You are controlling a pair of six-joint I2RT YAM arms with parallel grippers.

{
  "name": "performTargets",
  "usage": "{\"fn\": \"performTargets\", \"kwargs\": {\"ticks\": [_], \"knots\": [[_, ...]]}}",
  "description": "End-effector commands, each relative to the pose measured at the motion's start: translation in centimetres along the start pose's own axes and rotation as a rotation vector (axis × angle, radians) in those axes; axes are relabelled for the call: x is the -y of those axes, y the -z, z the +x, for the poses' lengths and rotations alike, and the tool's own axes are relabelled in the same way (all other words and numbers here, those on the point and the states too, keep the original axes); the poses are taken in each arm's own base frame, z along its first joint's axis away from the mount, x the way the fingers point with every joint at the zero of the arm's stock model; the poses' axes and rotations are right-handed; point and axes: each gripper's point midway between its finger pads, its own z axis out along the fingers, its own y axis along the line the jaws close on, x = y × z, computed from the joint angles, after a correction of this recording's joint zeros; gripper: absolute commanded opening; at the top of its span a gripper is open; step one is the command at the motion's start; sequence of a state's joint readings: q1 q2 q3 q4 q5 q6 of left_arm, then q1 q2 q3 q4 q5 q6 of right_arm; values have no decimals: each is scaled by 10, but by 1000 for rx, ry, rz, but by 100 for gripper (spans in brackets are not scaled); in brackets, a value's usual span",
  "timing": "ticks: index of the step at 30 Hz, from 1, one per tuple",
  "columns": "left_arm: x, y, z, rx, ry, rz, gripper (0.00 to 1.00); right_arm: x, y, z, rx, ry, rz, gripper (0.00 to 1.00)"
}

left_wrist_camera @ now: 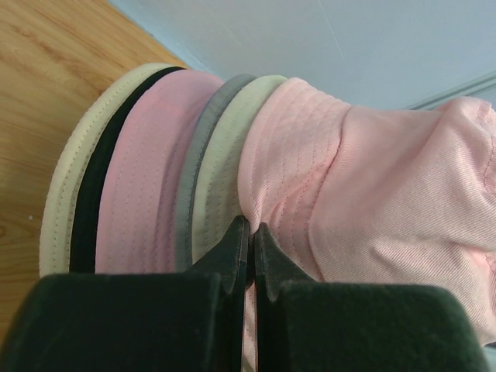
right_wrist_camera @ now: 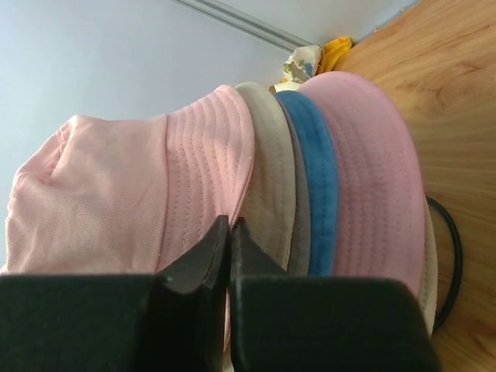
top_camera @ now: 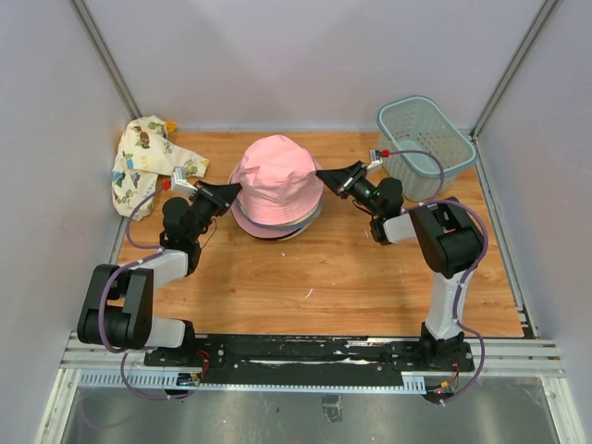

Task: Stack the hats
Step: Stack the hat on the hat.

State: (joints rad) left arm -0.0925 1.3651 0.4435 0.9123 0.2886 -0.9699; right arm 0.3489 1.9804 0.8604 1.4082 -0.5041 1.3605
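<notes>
A stack of hats [top_camera: 276,185] sits at the middle of the wooden table, with a pink hat [left_wrist_camera: 387,186] on top. Under it show the brims of cream [left_wrist_camera: 225,155], grey [left_wrist_camera: 198,170], pink [left_wrist_camera: 147,178] and black [left_wrist_camera: 97,186] hats, and a blue brim [right_wrist_camera: 318,170] in the right wrist view. My left gripper [left_wrist_camera: 250,229] is shut on the top pink hat's brim at the stack's left side [top_camera: 233,191]. My right gripper [right_wrist_camera: 229,225] is shut on the same pink brim at the right side [top_camera: 322,174]. A cream printed cloth [top_camera: 143,166] lies crumpled at the back left.
A grey-green slatted basket [top_camera: 425,148] stands at the back right corner, close behind my right arm. Grey walls enclose the table on three sides. A black cable [right_wrist_camera: 453,256] lies on the wood under the stack's edge.
</notes>
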Motion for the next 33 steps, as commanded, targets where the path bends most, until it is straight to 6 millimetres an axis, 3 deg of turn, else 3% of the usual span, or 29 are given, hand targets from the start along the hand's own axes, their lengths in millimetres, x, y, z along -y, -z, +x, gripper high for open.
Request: {"fn": "performTargets", "kwargs": {"ticks": [1, 9, 15, 16, 25, 33], "knots": [[-86, 27, 55, -160, 38, -282, 0, 42, 3, 31, -76, 3, 139, 1], [-93, 31, 70, -202, 64, -272, 0, 62, 7, 51, -125, 44, 232, 1], [-91, 39, 77, -222, 54, -262, 0, 81, 9, 50, -126, 84, 331, 1], [-91, 41, 78, -224, 53, -261, 1, 71, 5, 44, -117, 103, 318, 1], [-75, 61, 110, -277, 78, -209, 0, 54, -38, 22, -147, 205, 346, 4], [-46, 76, 125, -267, 121, -134, 0, 55, -80, 18, -199, 245, 346, 11]]}}
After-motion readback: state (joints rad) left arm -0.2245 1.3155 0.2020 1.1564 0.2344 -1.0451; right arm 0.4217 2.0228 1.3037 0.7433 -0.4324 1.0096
